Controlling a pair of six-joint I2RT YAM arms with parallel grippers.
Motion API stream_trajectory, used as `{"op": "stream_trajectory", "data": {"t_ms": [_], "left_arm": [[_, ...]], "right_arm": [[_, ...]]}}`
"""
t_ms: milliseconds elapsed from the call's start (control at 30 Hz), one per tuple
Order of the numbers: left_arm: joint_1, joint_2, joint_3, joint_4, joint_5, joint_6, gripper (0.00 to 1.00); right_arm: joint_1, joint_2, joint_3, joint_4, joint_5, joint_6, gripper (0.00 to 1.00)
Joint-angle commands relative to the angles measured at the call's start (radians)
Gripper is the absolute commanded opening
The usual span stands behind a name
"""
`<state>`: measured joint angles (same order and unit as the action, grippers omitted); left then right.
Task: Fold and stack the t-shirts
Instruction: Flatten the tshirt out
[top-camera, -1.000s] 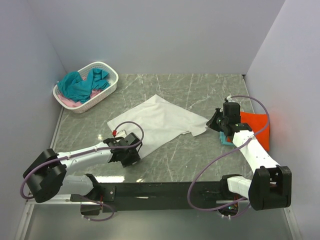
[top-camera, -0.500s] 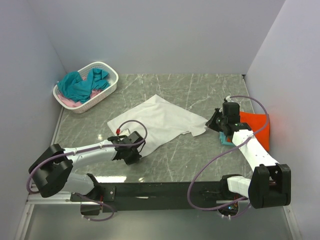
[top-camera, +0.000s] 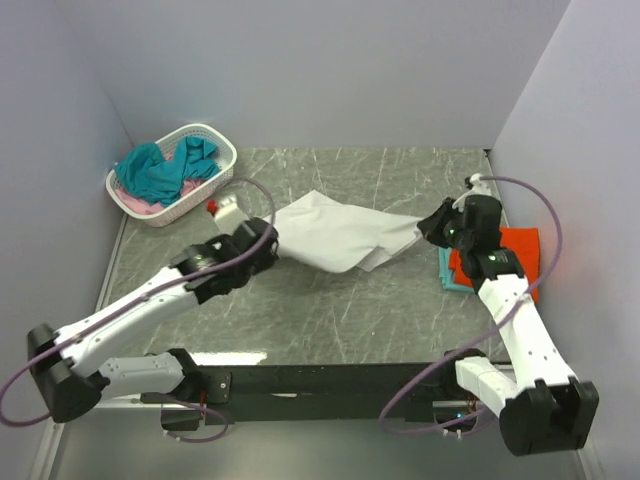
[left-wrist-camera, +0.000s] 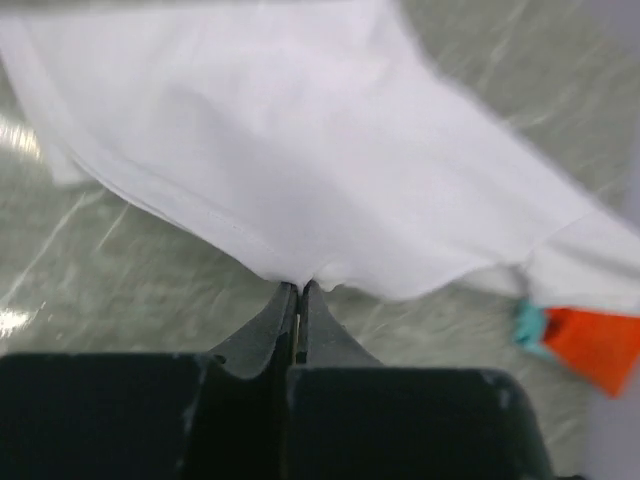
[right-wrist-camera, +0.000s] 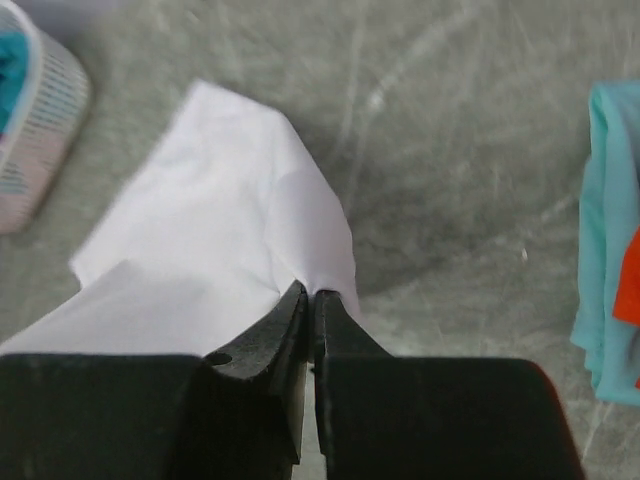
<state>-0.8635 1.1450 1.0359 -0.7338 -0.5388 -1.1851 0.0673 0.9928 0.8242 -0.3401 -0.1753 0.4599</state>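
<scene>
The white t-shirt (top-camera: 335, 238) is raised between both grippers, its back part still on the table. My left gripper (top-camera: 270, 240) is shut on its left edge; the cloth (left-wrist-camera: 330, 170) runs into its closed tips (left-wrist-camera: 300, 287). My right gripper (top-camera: 430, 225) is shut on its right corner; the cloth (right-wrist-camera: 220, 250) is pinched at its tips (right-wrist-camera: 312, 293). A folded orange-red t-shirt (top-camera: 520, 255) lies on a folded teal one (top-camera: 446, 270) at the right, also in the right wrist view (right-wrist-camera: 605, 290). More teal t-shirts (top-camera: 160, 170) and a pink one (top-camera: 132, 203) lie in the basket.
The white perforated basket (top-camera: 215, 180) stands at the back left corner, also in the right wrist view (right-wrist-camera: 50, 110). Grey walls close in the marble table (top-camera: 330, 320) on the left, back and right.
Both grippers have risen and lifted part of the white t-shirt off the table. The left arm swung from the front of the table up and back; the right gripper moved slightly back.
</scene>
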Motion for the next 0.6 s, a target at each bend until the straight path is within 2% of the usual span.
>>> {"op": "stream_trajectory", "data": {"t_ms": [0,133,300,500,567], "left_arm": [[-0.003,-0.082,0.145,-0.035,-0.205,0.129,0.01],[-0.005,-0.163,0.275,0.046,-0.225,0.301,0.01],[-0.003,-0.247,0.363,0.108,-0.207,0.406,0.01],[-0.005,-0.344,0.432,0.231,0.014,0.535,0.01],[-0.003,-0.357,0.467,0.228,0.025,0.542,0.01]], "right_arm": [[-0.001,-0.101,0.121,0.027,-0.020,0.016,0.00],[-0.001,-0.176,0.251,-0.003,0.017,0.000,0.00],[-0.001,-0.212,0.380,-0.042,0.036,-0.020,0.00],[-0.001,-0.259,0.529,-0.111,0.030,-0.056,0.00],[-0.003,-0.281,0.585,-0.131,0.028,-0.069,0.00]]}}
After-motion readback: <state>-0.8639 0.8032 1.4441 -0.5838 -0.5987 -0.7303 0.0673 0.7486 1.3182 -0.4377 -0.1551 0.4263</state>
